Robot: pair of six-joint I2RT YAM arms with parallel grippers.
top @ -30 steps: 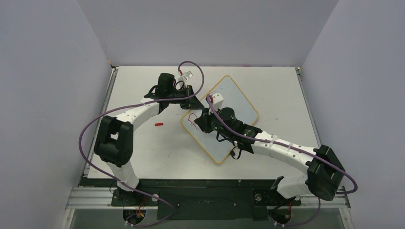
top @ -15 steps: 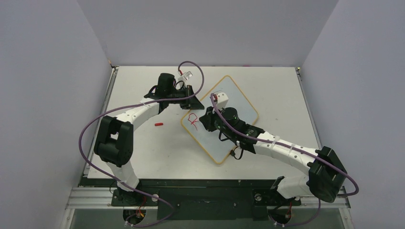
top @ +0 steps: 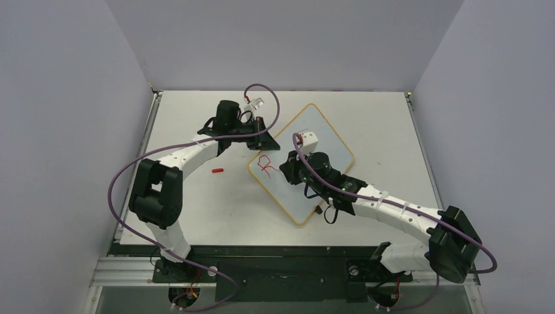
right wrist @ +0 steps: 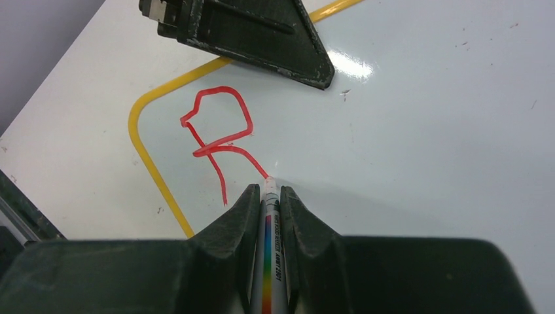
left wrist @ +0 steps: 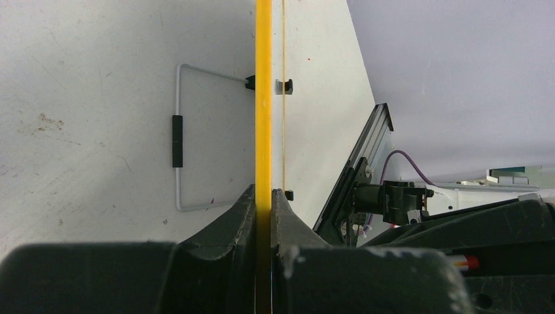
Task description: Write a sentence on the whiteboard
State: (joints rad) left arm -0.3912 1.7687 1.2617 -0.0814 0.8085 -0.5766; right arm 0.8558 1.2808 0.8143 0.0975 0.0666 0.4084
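The whiteboard (top: pixel 329 140), white with a thin orange-yellow frame, lies slanted on the table. My left gripper (top: pixel 267 139) is shut on its upper left edge; in the left wrist view the yellow edge (left wrist: pixel 263 98) runs straight between the closed left gripper (left wrist: pixel 263 193). A red letter R (right wrist: pixel 219 131) stands near the board's corner, also visible from above (top: pixel 265 165). My right gripper (right wrist: pixel 268 191) is shut on a marker (right wrist: pixel 269 222) with a rainbow stripe. The marker's tip touches the board at the end of the R's slanted leg.
A small red cap (top: pixel 217 170) lies on the table left of the board. A wire loop (left wrist: pixel 177 137) hangs from black clips at the board's edge. Grey walls enclose the table (top: pixel 196 209) on three sides. The left finger (right wrist: pixel 249 36) rests on the board above the R.
A second ago only thin partial red strokes showed; now a full R stands there. My right gripper has drifted right and slightly toward me with the marker. The left arm has not moved.
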